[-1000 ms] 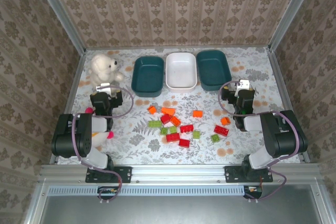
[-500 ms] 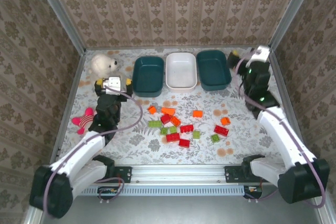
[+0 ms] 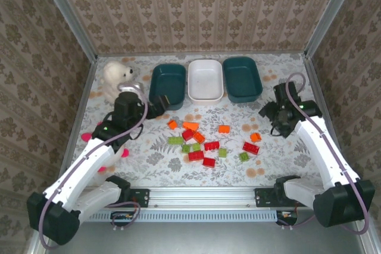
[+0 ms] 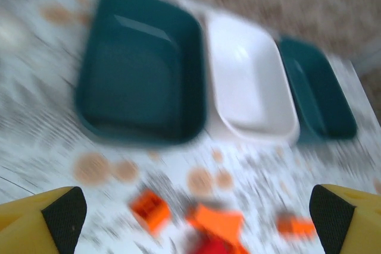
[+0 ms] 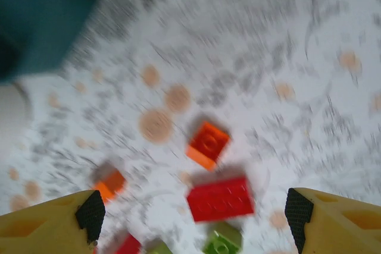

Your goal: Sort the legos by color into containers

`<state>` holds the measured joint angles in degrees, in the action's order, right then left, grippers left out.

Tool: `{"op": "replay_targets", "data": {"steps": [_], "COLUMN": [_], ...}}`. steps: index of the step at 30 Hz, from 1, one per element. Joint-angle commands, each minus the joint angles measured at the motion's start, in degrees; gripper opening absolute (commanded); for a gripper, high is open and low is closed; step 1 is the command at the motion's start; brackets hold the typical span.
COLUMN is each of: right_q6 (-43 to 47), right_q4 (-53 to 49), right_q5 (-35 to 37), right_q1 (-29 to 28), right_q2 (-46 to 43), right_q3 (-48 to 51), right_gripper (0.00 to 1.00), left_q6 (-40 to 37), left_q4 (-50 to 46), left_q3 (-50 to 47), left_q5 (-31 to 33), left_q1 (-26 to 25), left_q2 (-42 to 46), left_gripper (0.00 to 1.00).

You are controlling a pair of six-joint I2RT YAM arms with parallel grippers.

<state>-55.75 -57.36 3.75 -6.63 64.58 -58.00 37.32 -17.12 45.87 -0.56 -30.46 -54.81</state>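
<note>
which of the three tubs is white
The middle tub is white; the left tub and the right tub flanking it are both dark teal.

Glossy plastic tubs, plastic bricks, fluffy plush toy

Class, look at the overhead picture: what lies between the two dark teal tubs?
The white tub lies between the left teal tub and the right teal tub, as the top view shows.
</note>
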Motion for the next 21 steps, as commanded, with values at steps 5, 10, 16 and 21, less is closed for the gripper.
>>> {"op": "replay_targets", "data": {"steps": [5,10,16,21], "right_q6": [-11.9,-16.5,-16.7,-15.8], "right_q4": [5.1,13.7,18.2,20.5], "right_q5": [-12.4,-17.3,-18.3,-18.8], "right_q1": [1.6,4.1,5.0,5.9], "right_q2": [6.1,11.3,17.3,20.3], "right_q3": [6.5,12.6,12.9,13.5], "right_gripper": [0.84,0.83,0.81,0.75], "left_q6": [2.0,2.3,1.6,1.3], "left_q4": [-3.2,-1.9,-2.4,-2.2], "left_q3": [0.8,1.1,2.6,3.4], "left_q5": [-7.1,-6.7,-6.4,-6.5], "left_q1": [-8.6,-10.2,-11.6,-12.1], "left_q2": [-0.8,-1.7,-3.3,-4.3], "left_gripper": [1.0,1.0,1.0,1.0]}}
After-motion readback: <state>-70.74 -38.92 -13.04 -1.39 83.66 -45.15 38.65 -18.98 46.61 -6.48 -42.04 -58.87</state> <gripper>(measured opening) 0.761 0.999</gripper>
